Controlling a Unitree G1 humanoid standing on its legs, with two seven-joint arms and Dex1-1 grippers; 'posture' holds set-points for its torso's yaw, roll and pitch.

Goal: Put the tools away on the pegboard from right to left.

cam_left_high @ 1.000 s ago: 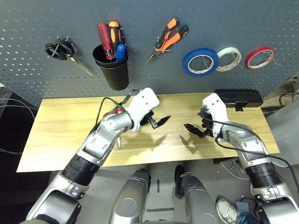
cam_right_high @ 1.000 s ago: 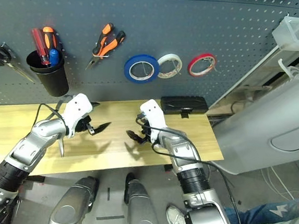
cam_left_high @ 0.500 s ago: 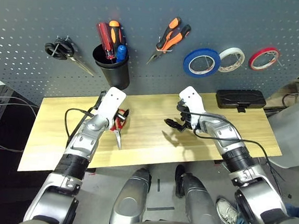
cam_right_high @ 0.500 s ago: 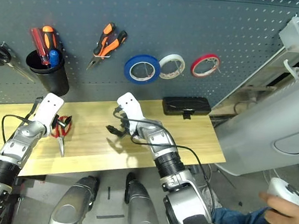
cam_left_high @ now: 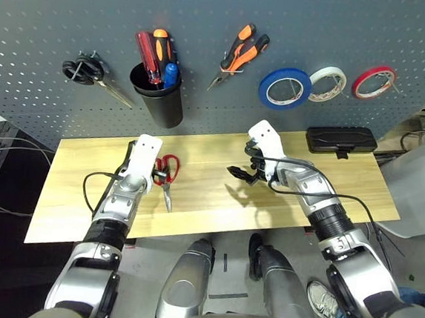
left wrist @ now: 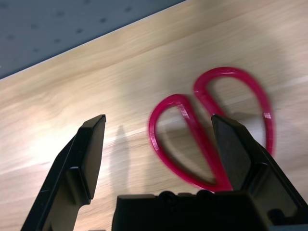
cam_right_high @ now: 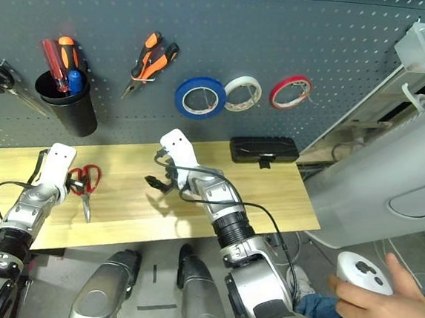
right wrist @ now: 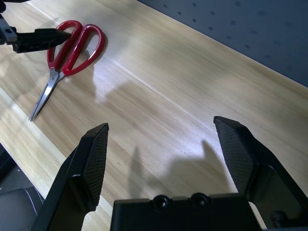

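Scissors with red plastic handles (cam_left_high: 167,171) are lying on the light wooden table (cam_left_high: 216,204), near its left end, blades pointing at the front edge. Blue tape ring (cam_left_high: 284,88), orange-and-black-handled pliers (cam_left_high: 240,56) and the small blue-handled screwdriver (cam_left_high: 171,72) in the black cup (cam_left_high: 160,101) are already up on the dark grey-blue pegboard (cam_left_high: 299,25). Left gripper (left wrist: 161,139) hangs right at the handles, fingers spread wide, one finger over a loop. Right gripper (cam_left_high: 241,173) hovers mid-table, fingers apart too, nothing in it. My worry: those flat loops could slip or spin when the fingers close, and the black-handled scissors (cam_left_high: 93,74) crowd the free hook
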